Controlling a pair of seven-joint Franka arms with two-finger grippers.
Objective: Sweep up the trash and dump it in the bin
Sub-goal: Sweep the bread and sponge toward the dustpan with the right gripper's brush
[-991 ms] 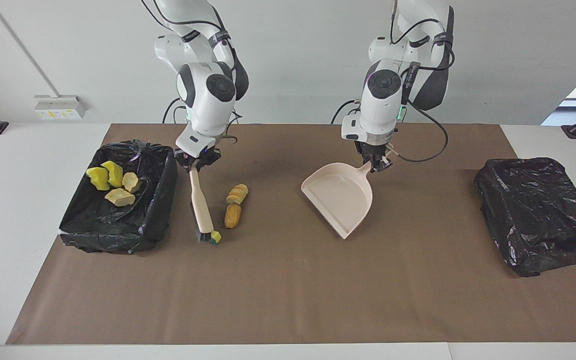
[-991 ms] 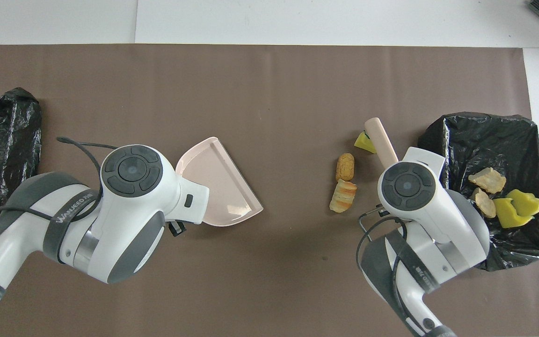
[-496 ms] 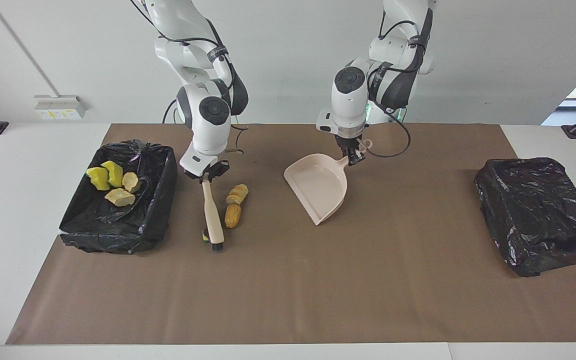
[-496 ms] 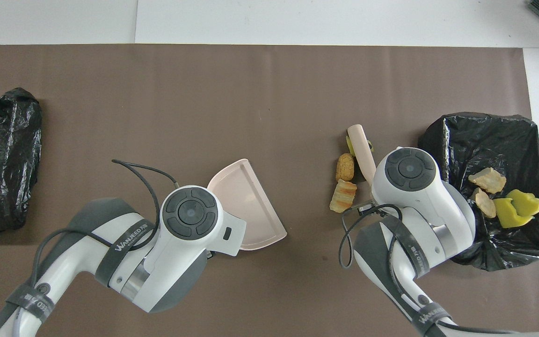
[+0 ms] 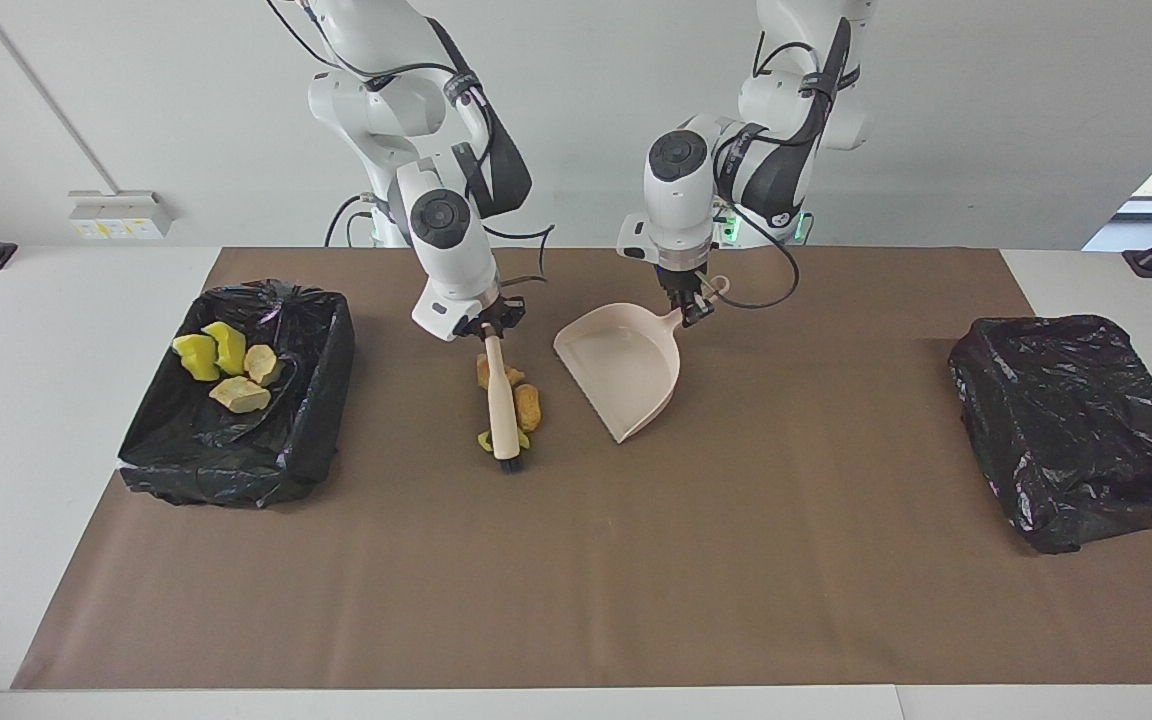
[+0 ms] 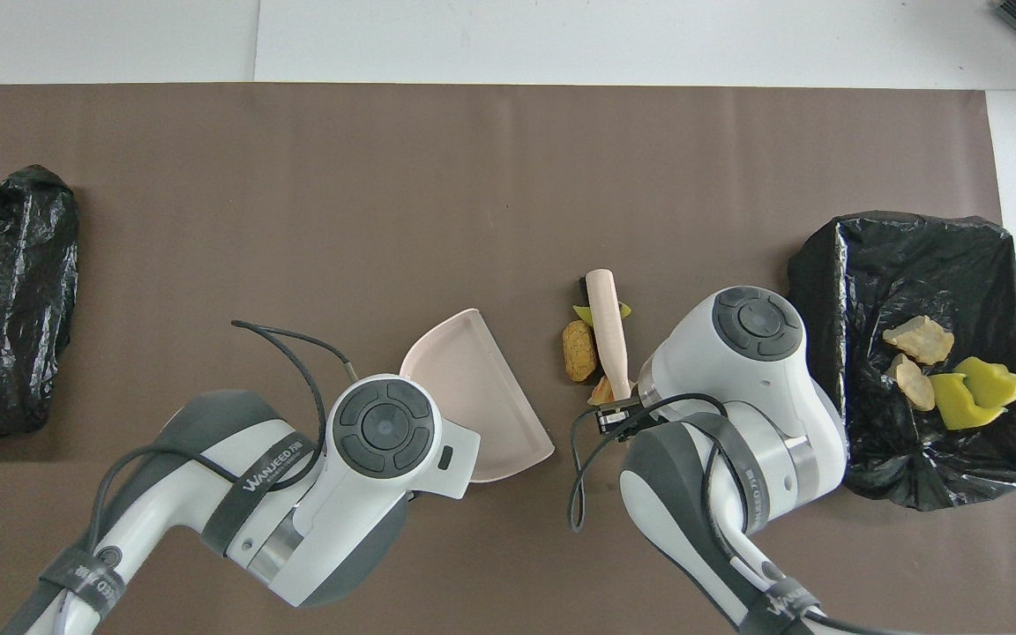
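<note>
Brown paper is spread over the white counter (image 5: 56, 420). Toward the right arm's end, an open black-lined bin (image 5: 321, 400) is seen with four trash bits (image 5: 226, 365) inside: two yellow sponge chunks and two pale beige lumps. Toward the left arm's end, a black bag-covered box (image 5: 1066, 420) is seen. The right pincer (image 5: 486, 325) is clenched on the handle of a beige hand brush (image 5: 501, 405), bristle end on the paper, farther from the robots than the pincer. Three loose trash bits are gathered against the brush: a golden-brown bread piece (image 5: 528, 406) touching the brush on the dustpan side, a second bread piece (image 5: 482, 371) partly hidden by the handle, and a yellow-green sponge chunk (image 6: 580, 312) by the bristles. The left pincer (image 5: 693, 305) is clenched on the handle of a beige dustpan (image 5: 626, 365), its open mouth just beside the loose trash, apart from it.
</note>
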